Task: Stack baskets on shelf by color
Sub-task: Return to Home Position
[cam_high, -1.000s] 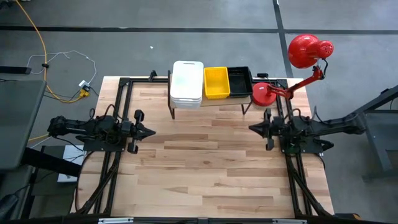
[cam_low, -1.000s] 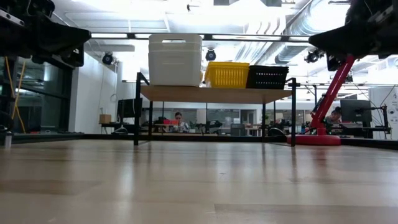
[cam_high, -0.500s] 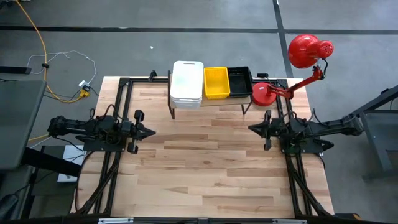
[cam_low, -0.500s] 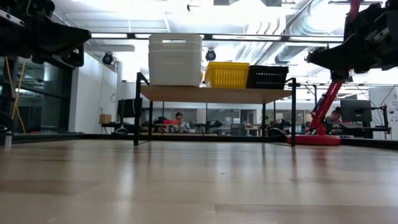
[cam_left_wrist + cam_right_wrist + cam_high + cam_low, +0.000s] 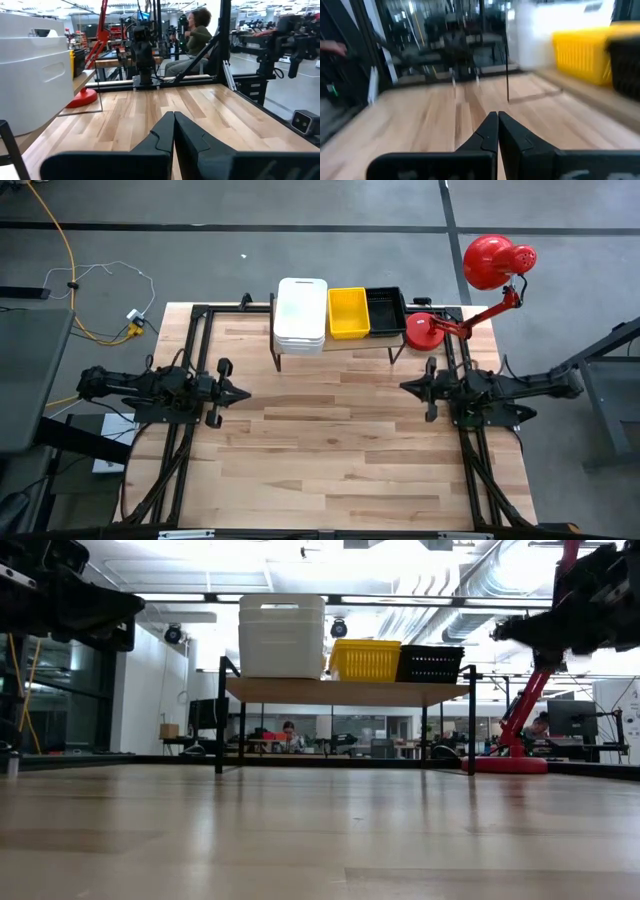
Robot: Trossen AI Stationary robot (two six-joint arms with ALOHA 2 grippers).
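High view: wood-plank table (image 5: 340,442) on grey floor (image 5: 200,250); left gripper (image 5: 243,392), right gripper (image 5: 405,386) closed.

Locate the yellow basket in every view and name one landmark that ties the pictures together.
High view: yellow basket is at top centre, in the middle of the basket row.
Low view: upper centre, on the shelf, left of the black basket.
Left wrist view: not clearly in it; the white stack blocks it.
Right wrist view, between the white stack and the black basket.
Shared landmark: the white stack, seen in all four views.
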